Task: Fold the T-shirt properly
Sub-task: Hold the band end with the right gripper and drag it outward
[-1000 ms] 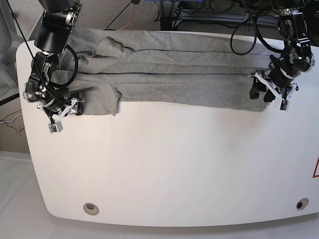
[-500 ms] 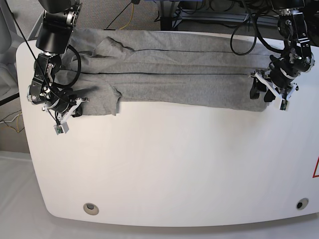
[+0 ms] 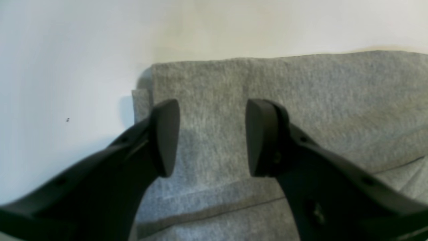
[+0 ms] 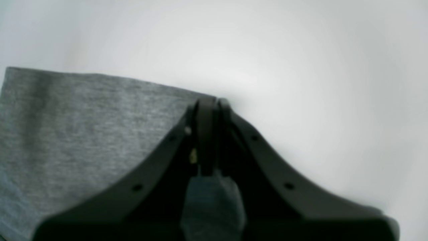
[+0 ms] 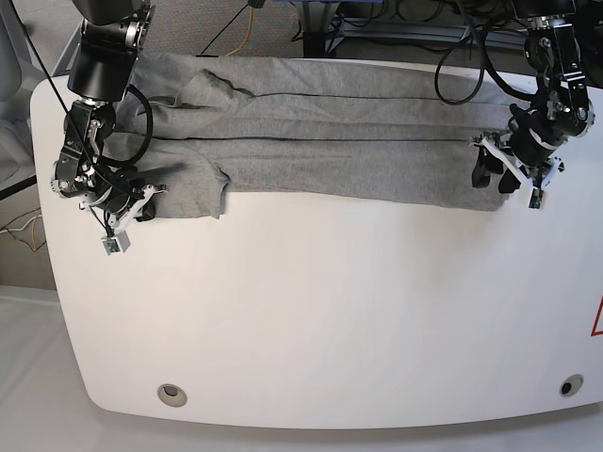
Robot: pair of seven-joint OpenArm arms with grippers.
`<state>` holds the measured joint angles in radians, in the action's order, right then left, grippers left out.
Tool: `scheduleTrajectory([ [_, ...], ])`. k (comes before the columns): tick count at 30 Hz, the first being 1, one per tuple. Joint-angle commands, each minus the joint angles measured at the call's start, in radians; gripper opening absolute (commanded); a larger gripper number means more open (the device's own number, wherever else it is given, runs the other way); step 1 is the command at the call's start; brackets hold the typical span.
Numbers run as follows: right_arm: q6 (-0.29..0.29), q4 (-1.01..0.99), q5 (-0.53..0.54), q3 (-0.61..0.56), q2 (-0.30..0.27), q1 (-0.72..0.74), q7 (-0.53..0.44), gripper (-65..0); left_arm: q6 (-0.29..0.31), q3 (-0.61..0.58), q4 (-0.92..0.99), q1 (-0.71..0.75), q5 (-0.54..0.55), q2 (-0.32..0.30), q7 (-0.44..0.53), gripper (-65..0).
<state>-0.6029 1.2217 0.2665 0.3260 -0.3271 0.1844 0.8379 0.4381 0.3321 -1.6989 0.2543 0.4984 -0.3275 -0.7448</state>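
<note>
T-shirt [image 5: 320,141] lies folded lengthwise along table's [image 5: 330,320] far edge. Right gripper [image 4: 209,110] pinches sleeve-end corner; left gripper [image 3: 212,137] straddles hem corner, unclosed. Lifting now risks one-sided drag, skewed fold.

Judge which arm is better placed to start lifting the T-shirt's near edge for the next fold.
Right. The right gripper is shut on a corner of the T-shirt; the left gripper is open above its corner, gripping nothing.
</note>
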Motion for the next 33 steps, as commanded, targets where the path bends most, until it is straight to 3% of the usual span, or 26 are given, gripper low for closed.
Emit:
scheduleTrajectory([
  [1,-0.005,0.051,-0.008,0.006,-0.020,0.014,0.030,-63.2,0.001,0.008,-0.019,-0.008,0.013,-0.014,0.017,-35.9],
  [14,-0.005,0.185,-0.002,0.008,-0.013,0.010,0.139,-63.2,0.001,0.006,-0.019,-0.008,0.013,-0.012,0.017,-35.9],
  [33,-0.005,0.347,0.001,0.008,0.016,-0.139,0.182,-63.2,0.001,0.003,-0.019,-0.008,0.013,-0.011,0.017,-35.9],
])
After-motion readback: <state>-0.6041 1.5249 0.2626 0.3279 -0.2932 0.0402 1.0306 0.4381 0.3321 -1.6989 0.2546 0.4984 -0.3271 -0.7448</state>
